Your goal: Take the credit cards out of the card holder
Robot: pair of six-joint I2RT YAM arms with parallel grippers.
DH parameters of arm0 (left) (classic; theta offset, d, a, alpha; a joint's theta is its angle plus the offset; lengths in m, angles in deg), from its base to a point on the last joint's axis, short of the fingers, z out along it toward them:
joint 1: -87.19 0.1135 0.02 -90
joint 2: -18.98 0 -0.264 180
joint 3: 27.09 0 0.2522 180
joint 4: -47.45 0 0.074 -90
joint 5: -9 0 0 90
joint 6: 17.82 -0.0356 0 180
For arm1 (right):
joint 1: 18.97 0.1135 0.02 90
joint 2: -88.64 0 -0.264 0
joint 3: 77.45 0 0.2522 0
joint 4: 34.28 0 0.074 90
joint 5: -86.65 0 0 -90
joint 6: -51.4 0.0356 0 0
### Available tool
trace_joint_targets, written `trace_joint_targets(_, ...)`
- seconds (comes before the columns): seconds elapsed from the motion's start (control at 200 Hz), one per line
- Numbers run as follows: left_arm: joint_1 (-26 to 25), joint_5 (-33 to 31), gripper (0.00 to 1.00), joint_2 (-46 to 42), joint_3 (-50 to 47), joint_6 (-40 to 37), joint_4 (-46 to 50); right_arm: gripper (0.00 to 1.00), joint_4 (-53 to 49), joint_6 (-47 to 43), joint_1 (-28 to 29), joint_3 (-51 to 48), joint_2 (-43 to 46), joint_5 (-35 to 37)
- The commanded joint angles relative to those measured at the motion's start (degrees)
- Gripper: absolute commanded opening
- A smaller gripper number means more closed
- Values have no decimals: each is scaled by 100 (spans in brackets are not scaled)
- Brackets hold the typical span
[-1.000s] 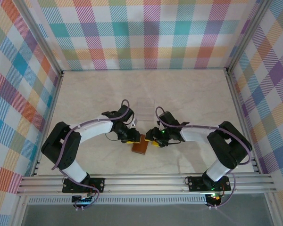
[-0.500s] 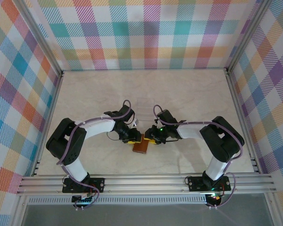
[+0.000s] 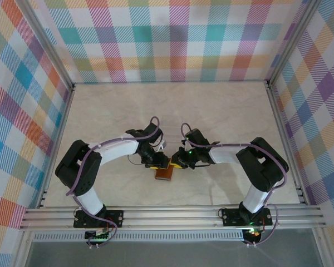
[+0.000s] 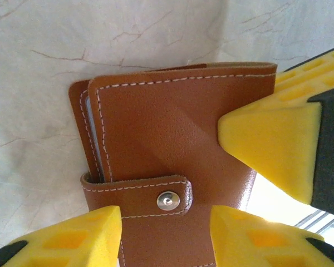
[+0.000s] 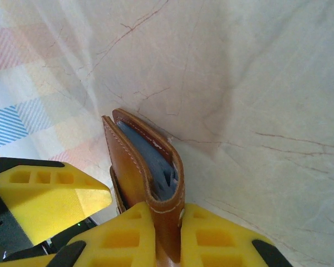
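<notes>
The card holder (image 4: 172,122) is a reddish-brown leather wallet, folded, with its snap tab (image 4: 168,201) fastened. It lies near the table's front middle (image 3: 165,173) between both grippers. My left gripper (image 4: 166,216) hovers over the tab end with its yellow fingers (image 4: 78,239) apart and only the leather face between them; in the top view it stands at the holder's left (image 3: 158,163). My right gripper (image 5: 167,214) is shut on the holder's folded edge (image 5: 166,194), from the right (image 3: 177,163). Grey-blue inner pockets (image 5: 156,167) show between the covers. The credit cards are hidden.
The marble tabletop (image 3: 228,111) is ringed by plaid walls (image 3: 172,39) and metal rails (image 3: 172,214). A faint pale rectangular patch (image 3: 170,127) lies on the table just beyond the grippers. One right finger (image 4: 273,144) reaches into the left wrist view.
My right gripper has closed onto the card holder's edge. The left gripper has shifted slightly right and its fingers have spread a little. The holder has barely moved.
</notes>
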Motion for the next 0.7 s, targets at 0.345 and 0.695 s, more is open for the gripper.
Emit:
trace_joint_targets(0.345, -312, -584, 40, 393, 384, -444, 759, 5, -392, -160, 46, 92, 92, -51)
trace_joint_targets(0.695, -318, -1219, 24, 433, 411, -360, 750, 3, -482, -237, 42, 84, 73, -91)
